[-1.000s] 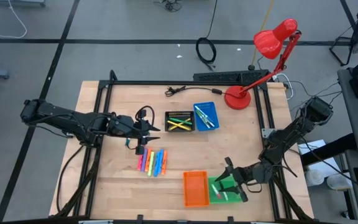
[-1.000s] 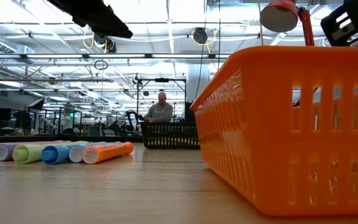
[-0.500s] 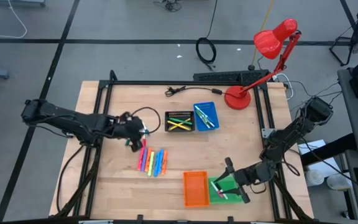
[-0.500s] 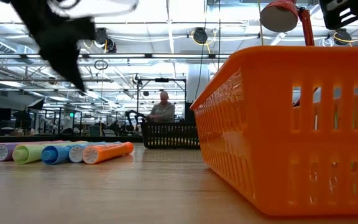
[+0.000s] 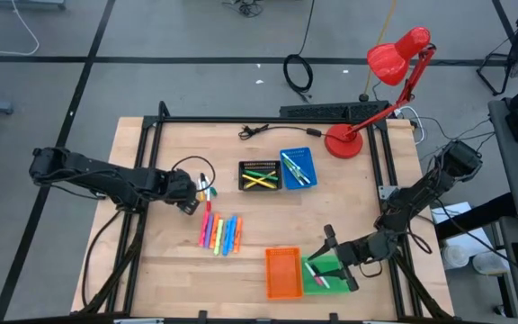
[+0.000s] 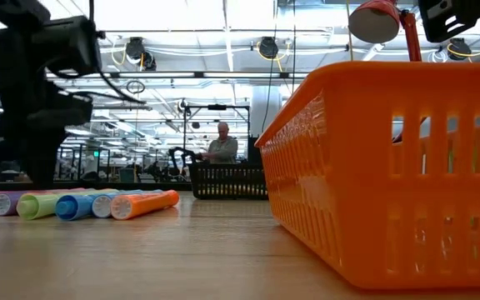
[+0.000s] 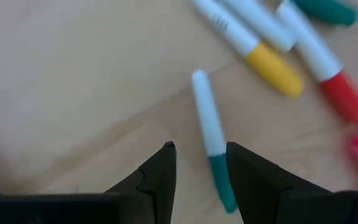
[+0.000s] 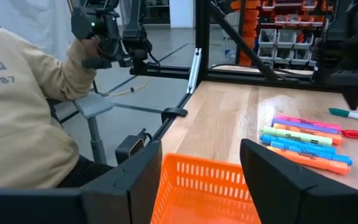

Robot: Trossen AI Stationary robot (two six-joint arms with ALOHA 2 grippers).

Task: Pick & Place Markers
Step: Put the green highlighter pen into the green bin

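Note:
Several bright markers [image 5: 218, 234] lie side by side on the wooden table [image 5: 160, 261]; they also show in the low view [image 6: 77, 203] and the right wrist view [image 8: 303, 142]. A few white-bodied markers [image 7: 263, 43] lie loose just beyond them. My left gripper [image 5: 193, 191] points down over these, open. A white marker with a green cap [image 7: 211, 140] lies beside one finger, untouched. My right gripper [image 5: 331, 258] hovers open and level above the green tray [image 5: 329, 277], facing the orange tray [image 8: 204, 186].
A black tray [image 5: 259, 175] and a blue tray [image 5: 297, 168], both holding markers, stand at the table's middle. The orange tray [image 5: 283, 272] sits at the near edge beside the green one. A red lamp [image 5: 349, 139] stands at the far right. A person [image 8: 23, 106] sits beyond the table.
My left gripper has drawn back a little toward the table's left edge, sunk toward the table, rolled about and tipped from level to pointing down over the loose white-bodied markers. The markers and trays have not moved.

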